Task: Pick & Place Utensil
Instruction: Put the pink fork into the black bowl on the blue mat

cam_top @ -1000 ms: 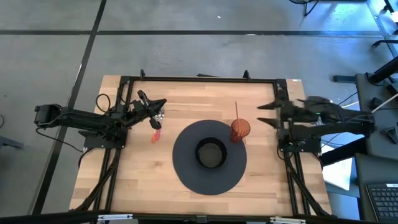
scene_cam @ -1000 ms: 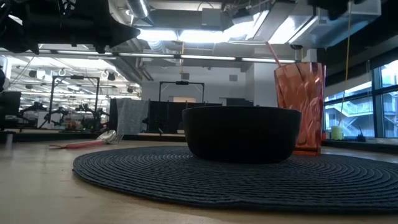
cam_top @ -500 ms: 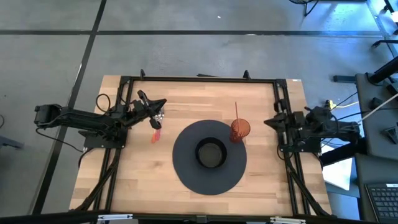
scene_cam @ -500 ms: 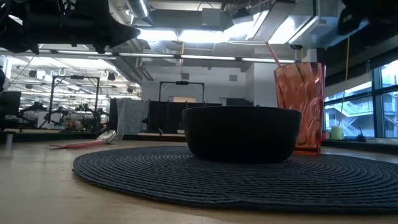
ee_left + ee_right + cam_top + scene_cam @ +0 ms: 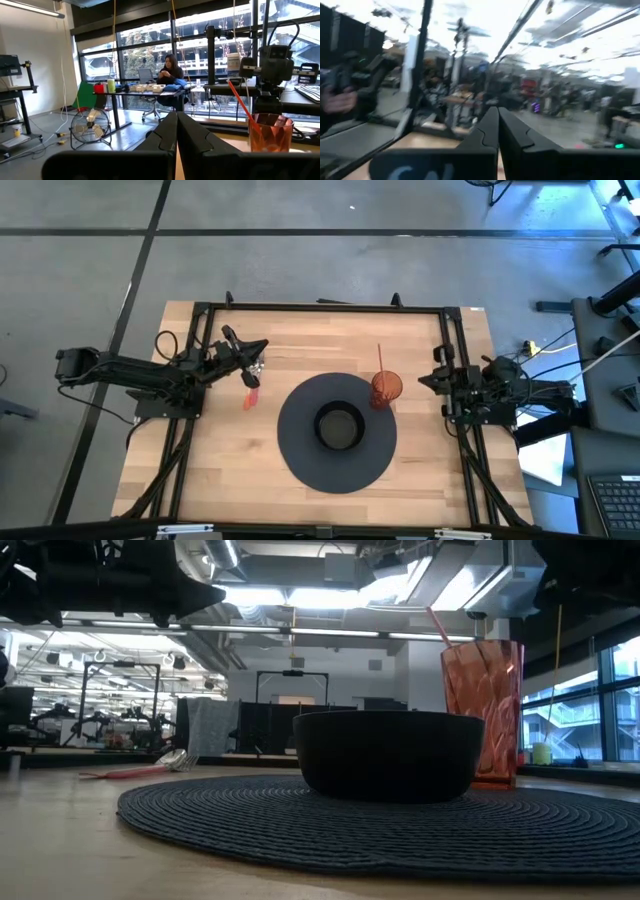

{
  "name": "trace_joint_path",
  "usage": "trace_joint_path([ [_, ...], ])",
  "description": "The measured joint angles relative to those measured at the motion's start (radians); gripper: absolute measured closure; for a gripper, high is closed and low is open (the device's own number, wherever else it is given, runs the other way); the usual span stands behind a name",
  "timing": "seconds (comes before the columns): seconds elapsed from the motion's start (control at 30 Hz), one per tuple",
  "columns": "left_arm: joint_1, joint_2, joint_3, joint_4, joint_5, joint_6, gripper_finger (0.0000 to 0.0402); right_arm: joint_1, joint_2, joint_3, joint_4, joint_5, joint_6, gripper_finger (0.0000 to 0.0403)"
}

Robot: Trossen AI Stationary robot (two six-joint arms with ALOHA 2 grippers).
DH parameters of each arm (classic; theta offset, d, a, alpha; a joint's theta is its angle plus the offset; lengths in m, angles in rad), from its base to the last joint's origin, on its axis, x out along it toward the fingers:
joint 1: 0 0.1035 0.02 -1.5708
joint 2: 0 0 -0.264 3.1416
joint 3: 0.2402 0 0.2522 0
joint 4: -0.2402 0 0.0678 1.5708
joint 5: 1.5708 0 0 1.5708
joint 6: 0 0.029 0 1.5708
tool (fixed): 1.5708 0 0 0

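The left gripper (image 5: 176,131) has its dark fingers (image 5: 165,135) pressed together. Past them stands an orange tumbler (image 5: 270,132) holding a red straw (image 5: 243,106) — farther off, a seated person (image 5: 168,70) at a desk (image 5: 131,92), and a floor fan (image 5: 92,125).

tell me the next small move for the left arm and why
Probably open the left gripper and lower it onto the red-handled utensil, which lies untouched on the table just beside it, left of the round mat. Its fingers are shut, and the right gripper is still moving at the far edge.
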Motion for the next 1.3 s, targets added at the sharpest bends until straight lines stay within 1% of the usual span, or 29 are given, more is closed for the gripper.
trace_joint_path([
  [0.1, 0.0, 0.0, 0.0, 0.0, 0.0, 0.0, 0.0398, -0.018, 0.003, -0.006, -0.018, -0.014, 0.022, 0.0401],
  [0.27, 0.0, 0.0, 0.0, 0.0, 0.0, 0.0, 0.0398, -0.039, 0.0, -0.064, -0.035, -0.013, 0.072, 0.0401],
  [0.33, 0.0, 0.0, 0.0, 0.0, 0.0, 0.001, 0.0398, -0.047, 0.0, -0.09, -0.028, -0.001, 0.079, 0.0401],
  [0.4, 0.0, 0.0, 0.0, 0.0, 0.0, 0.001, 0.0398, -0.061, 0.0, -0.109, -0.058, 0.023, 0.08, 0.0401],
  [0.53, 0.0, 0.0, 0.0, 0.0, 0.0, 0.001, 0.0397, -0.092, 0.0, -0.107, -0.1, 0.064, 0.067, 0.0401],
  [0.77, 0.0, 0.0, 0.0, 0.0, 0.0, 0.001, 0.0398, -0.127, 0.0, -0.107, -0.15, 0.057, 0.074, 0.0399],
  [1.03, 0.0, 0.0, 0.0, 0.0, 0.0, 0.001, 0.0398, -0.128, 0.0, -0.107, -0.177, 0.054, 0.074, 0.0401],
  [1.3, 0.0, 0.0, 0.0, 0.0, 0.0, 0.001, 0.0398, -0.128, 0.0, -0.107, -0.183, 0.057, 0.068, 0.0394],
])
